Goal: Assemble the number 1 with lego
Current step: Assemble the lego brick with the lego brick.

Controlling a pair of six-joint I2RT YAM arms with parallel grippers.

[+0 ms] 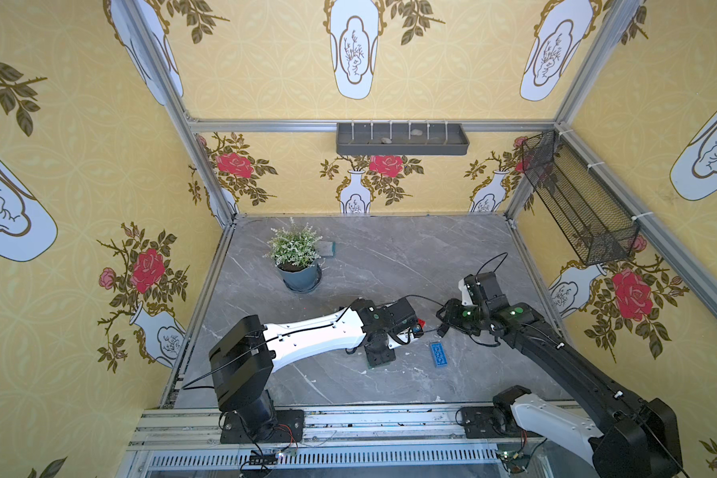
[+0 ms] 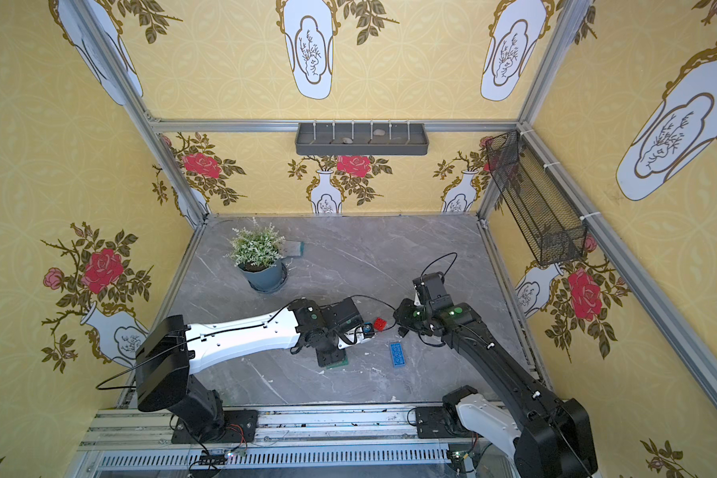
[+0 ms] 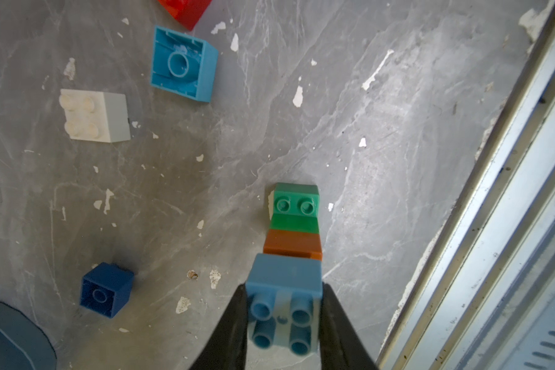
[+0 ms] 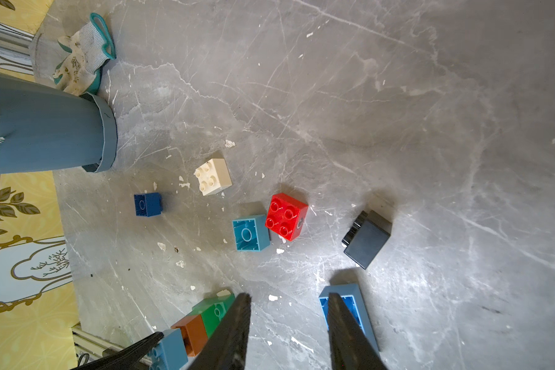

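- Left wrist view: left gripper (image 3: pixel 283 286) is clamped on the blue top brick (image 3: pixel 285 275) of a stack, above an orange-brown brick (image 3: pixel 292 245) and green bricks (image 3: pixel 293 221).
- Right gripper (image 4: pixel 289 296): fingers apart, nothing between.
- In both top views, the long blue brick (image 1: pixel 438 354) lies at 5 o'clock from the red brick (image 2: pixel 380 324).
- White brick (image 4: pixel 212 176), light blue brick (image 4: pixel 250 233) and black brick (image 4: pixel 367 238) lie loose near the red one.

stack (image 3: pixel 285 278): blue-brown-green, tilted, maybe lifted | long blue brick (image 1: pixel 438 354): flat | red brick (image 4: pixel 286 216): loose
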